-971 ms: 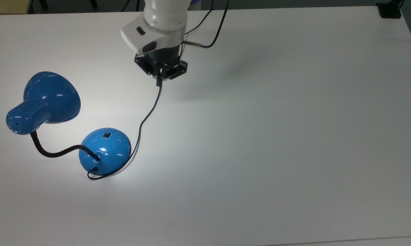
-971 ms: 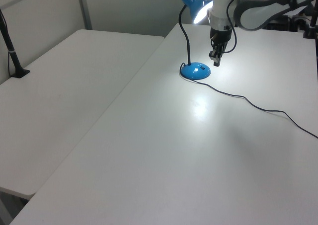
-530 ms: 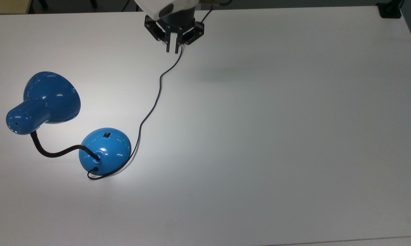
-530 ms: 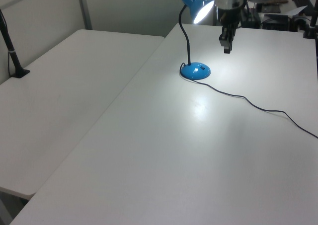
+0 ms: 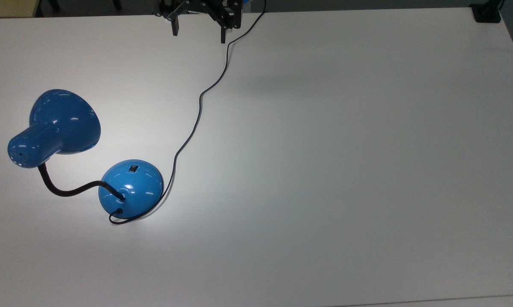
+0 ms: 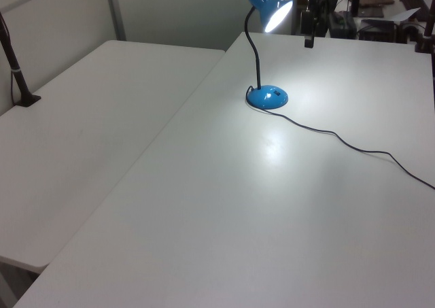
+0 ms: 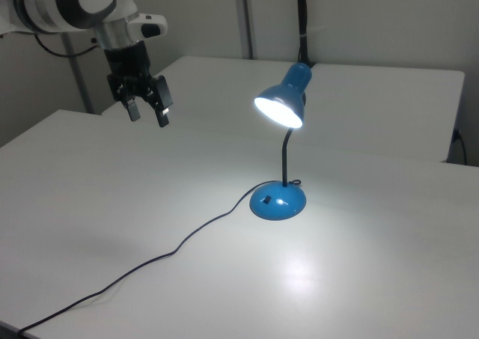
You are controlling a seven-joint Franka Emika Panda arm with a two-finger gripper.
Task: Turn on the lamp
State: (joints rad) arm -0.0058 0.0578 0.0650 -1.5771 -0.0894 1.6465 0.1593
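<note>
Status: lamp [image 7: 278, 103] is lit; a bright pool of light lies on the table [image 5: 346, 170] beside the base [image 5: 130, 186]. Judged from this, the task is done.
Lamp position: base stands on the table at the top view's lower left; the shade [image 5: 64, 121] hangs over the table further to the top view's left, joined by the bent gooseneck [image 5: 68, 191].
Switch: small black switch [image 5: 132, 168] sits on the dome of the base, on the side facing the gripper.
Gripper: gripper [image 5: 198, 32] hangs at the top view's upper edge, fingers spread wide and holding nothing.
Key relation: base lies well apart from the gripper, toward the top view's lower left; the cord [image 5: 196, 119] runs along much the same line between them.
Change: one second ago the gripper stood nearer the base with fingers close together; it has since pulled away toward the table's far edge and opened. Lamp and cord have not moved.
Next move: none needed, by my judgement.
</note>
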